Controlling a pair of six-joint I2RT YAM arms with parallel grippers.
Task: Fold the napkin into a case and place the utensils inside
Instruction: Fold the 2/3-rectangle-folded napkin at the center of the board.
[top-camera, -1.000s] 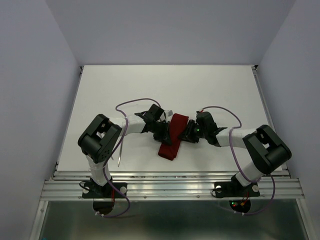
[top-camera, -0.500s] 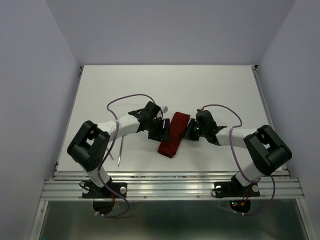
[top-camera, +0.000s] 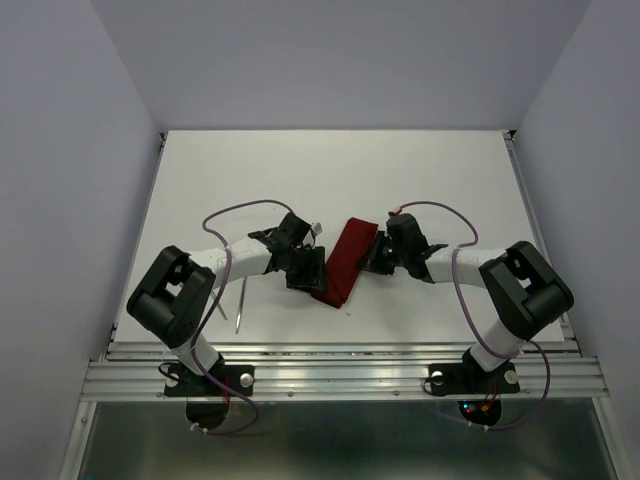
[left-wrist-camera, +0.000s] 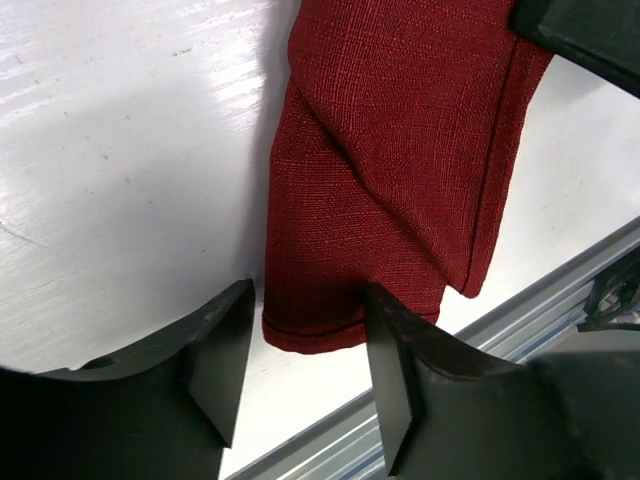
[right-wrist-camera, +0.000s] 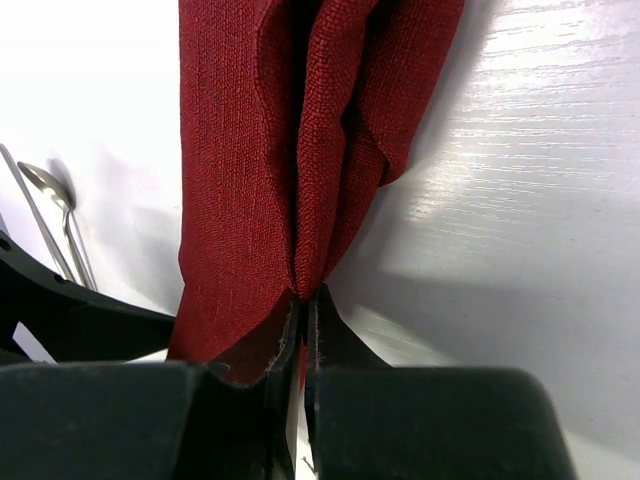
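The napkin (top-camera: 345, 258) is a dark red cloth folded into a narrow strip, the case, lying slantwise between the two arms. My left gripper (left-wrist-camera: 305, 365) stands open with its fingers on either side of the strip's near end (left-wrist-camera: 310, 325). It grips nothing. My right gripper (right-wrist-camera: 303, 310) is shut on a raised fold of the napkin (right-wrist-camera: 320, 150) along the strip's right edge, and in the top view this gripper (top-camera: 376, 258) sits at the strip's right side. The utensils (top-camera: 241, 303) lie on the table under the left forearm. The spoon (right-wrist-camera: 48, 185) shows beyond the cloth.
The white table (top-camera: 420, 180) stretches behind the arms. A metal rail (top-camera: 340, 350) runs along the near edge, just below the strip's end (left-wrist-camera: 560, 290). Purple cables (top-camera: 235, 212) loop over both forearms. Grey walls enclose the table on three sides.
My left gripper opened, let go of the napkin and slid toward the strip's near end. My right gripper shut on the cloth's fold. The strip shifted slightly.
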